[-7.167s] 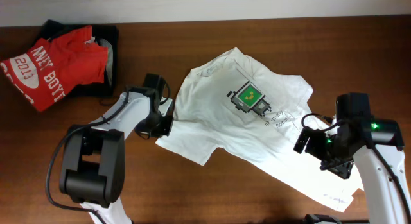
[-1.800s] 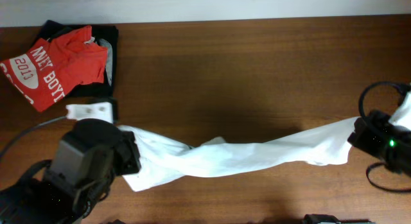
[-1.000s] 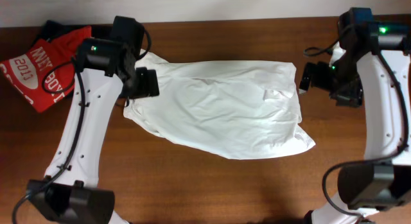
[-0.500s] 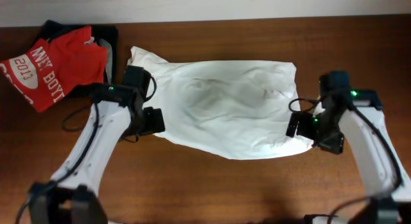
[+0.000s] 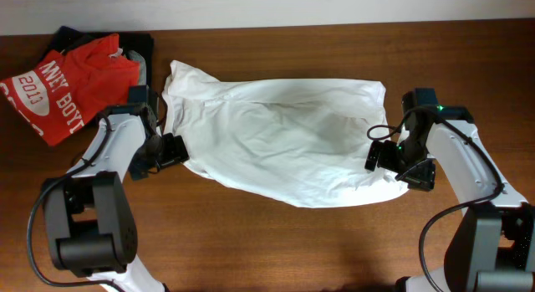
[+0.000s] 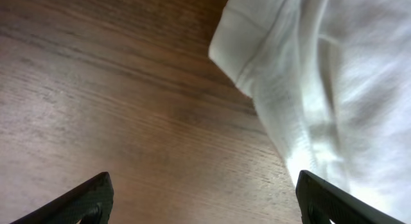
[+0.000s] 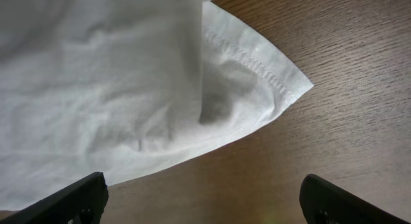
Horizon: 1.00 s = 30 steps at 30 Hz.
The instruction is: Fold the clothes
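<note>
Brown wood-grain table [image 5: 334, 242]: bears all items.
White short-sleeved T-shirt of thin cloth [image 5: 284, 141]: spread out and rumpled across the table's middle, between the two grippers.
Red shirt with white lettering [image 5: 63, 83]: far left corner, lying on a black garment [image 5: 144, 46].
Left gripper [image 6: 205, 201]: jaws wide apart, empty, beside the T-shirt's left edge.
Right gripper [image 7: 205, 198]: jaws wide apart, empty, at its right hem corner.

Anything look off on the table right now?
The white T-shirt lies crooked and wrinkled: its lower edge slants, one corner juts out by the right gripper, and cloth bunches at upper left. No damage visible.
</note>
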Available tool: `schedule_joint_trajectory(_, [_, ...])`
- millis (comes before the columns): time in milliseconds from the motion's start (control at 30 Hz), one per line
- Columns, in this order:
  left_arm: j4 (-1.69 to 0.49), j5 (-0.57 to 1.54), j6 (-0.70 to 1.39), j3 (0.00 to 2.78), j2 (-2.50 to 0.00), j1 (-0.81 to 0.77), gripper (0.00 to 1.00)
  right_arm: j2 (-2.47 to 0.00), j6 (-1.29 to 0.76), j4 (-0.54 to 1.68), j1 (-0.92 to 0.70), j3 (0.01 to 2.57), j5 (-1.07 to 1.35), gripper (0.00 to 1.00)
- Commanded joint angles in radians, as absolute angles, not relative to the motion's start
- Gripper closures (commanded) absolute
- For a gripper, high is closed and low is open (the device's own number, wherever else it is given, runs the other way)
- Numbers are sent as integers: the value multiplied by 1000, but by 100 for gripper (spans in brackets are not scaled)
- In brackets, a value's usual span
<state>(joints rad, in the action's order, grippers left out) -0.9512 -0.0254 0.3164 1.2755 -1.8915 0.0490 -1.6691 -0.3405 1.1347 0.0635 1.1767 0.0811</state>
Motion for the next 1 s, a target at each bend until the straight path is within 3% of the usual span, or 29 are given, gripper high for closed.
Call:
schedule_joint_trajectory(0, [-933, 17, 302, 1271, -1926, 46, 11, -1674, -353, 1128, 60, 1175, 94, 1])
schedule_joint_trajectory(233, [-894, 35, 301, 1271, -1994, 1, 11, -1674, -353, 1117, 60, 1175, 93, 1])
schedule_joint_trajectory(267, [-889, 35, 301, 1271, -1994, 1, 32, -1674, -353, 1110, 60, 1174, 93, 1])
schedule_joint_trajectory(300, [-889, 35, 301, 1271, -1995, 1, 45, -1674, -353, 1106, 60, 1174, 93, 1])
schedule_joint_trajectory(333, [-890, 35, 301, 1271, -1995, 1, 71, -1674, -353, 1106, 60, 1174, 93, 1])
schedule_joint_trajectory(400, [-890, 35, 301, 1271, -1995, 1, 99, -1674, -353, 1106, 60, 1174, 93, 0])
schedule_joint_trajectory(500, [-910, 34, 301, 1277, -1990, 1, 99, -1674, -353, 1106, 60, 1174, 93, 0])
schedule_joint_trajectory(633, [-1139, 16, 301, 1444, -1873, -2, 99, -1674, -401, 1110, 60, 1174, 32, 1])
schedule_joint_trajectory(800, [-1124, -56, 297, 1471, -1711, -50, 99, -1674, -401, 1116, 59, 1174, 36, 1])
schedule_joint_trajectory(833, [-1114, -56, 297, 1471, -1728, -51, 96, -1674, -401, 1123, 59, 1174, 42, 1])
schedule_joint_trajectory(900, [-1092, -48, 297, 1471, -1800, -51, 73, -1674, -401, 1144, 59, 1174, 45, 1])
schedule_joint_trajectory(967, [-1081, -48, 297, 1471, -1862, -51, 73, -1674, -401, 1153, 59, 1173, 45, 1])
